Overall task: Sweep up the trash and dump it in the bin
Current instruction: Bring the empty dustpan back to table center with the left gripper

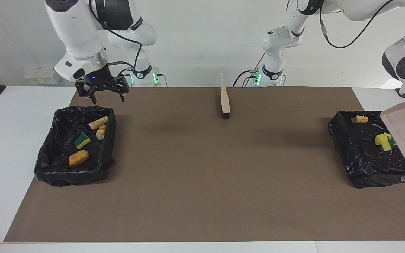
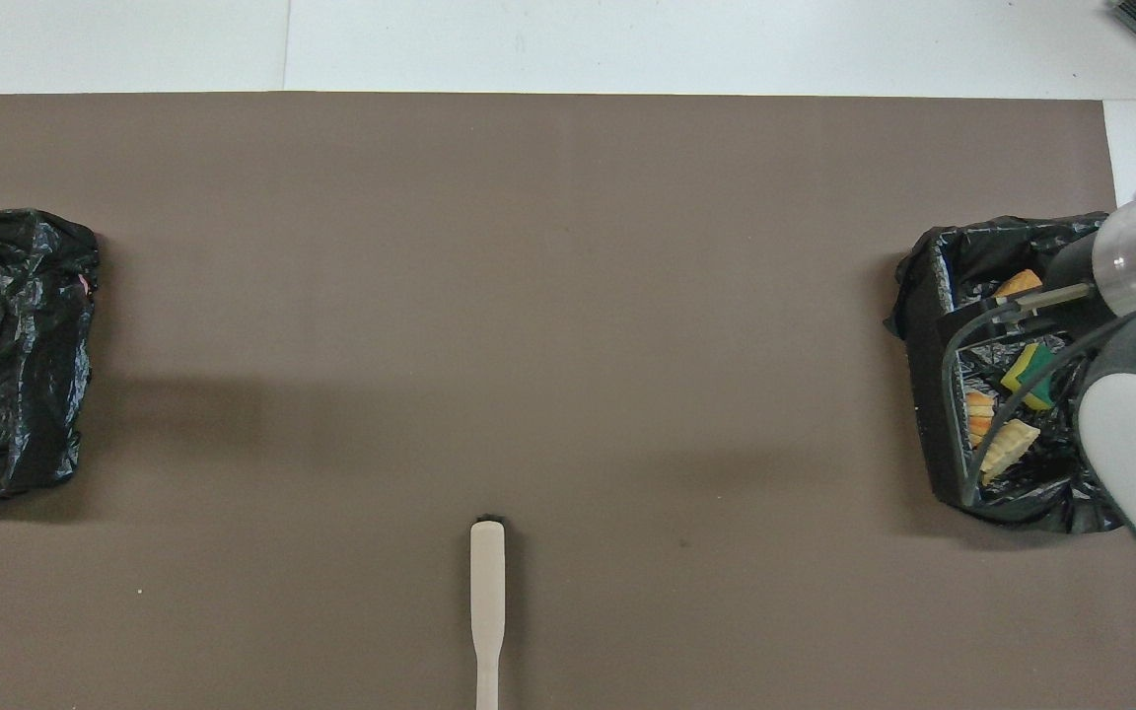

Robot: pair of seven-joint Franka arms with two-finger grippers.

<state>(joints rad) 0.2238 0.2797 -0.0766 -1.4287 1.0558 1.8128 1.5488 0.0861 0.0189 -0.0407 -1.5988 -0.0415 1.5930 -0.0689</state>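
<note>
The trash lies in two black-lined bins. The bin [image 1: 72,174] at the right arm's end holds a brown bread piece [image 1: 78,158], a green-backed sponge [image 1: 82,140] and two striped pieces [image 1: 98,127]. The bin [image 1: 374,177] at the left arm's end holds a tan piece [image 1: 360,119] and yellow sponge chunks [image 1: 383,141]. A beige dustpan [image 1: 404,135] hangs steeply tilted over that bin below the left arm's wrist; the left gripper is outside the view. My right gripper [image 1: 105,98] is open and empty above the first bin's rim nearest the robots.
The beige-handled brush [image 1: 225,98] lies on the brown mat at mid-table close to the robots, bristles pointing away from them. In the overhead view the right arm covers part of its bin [image 2: 923,394].
</note>
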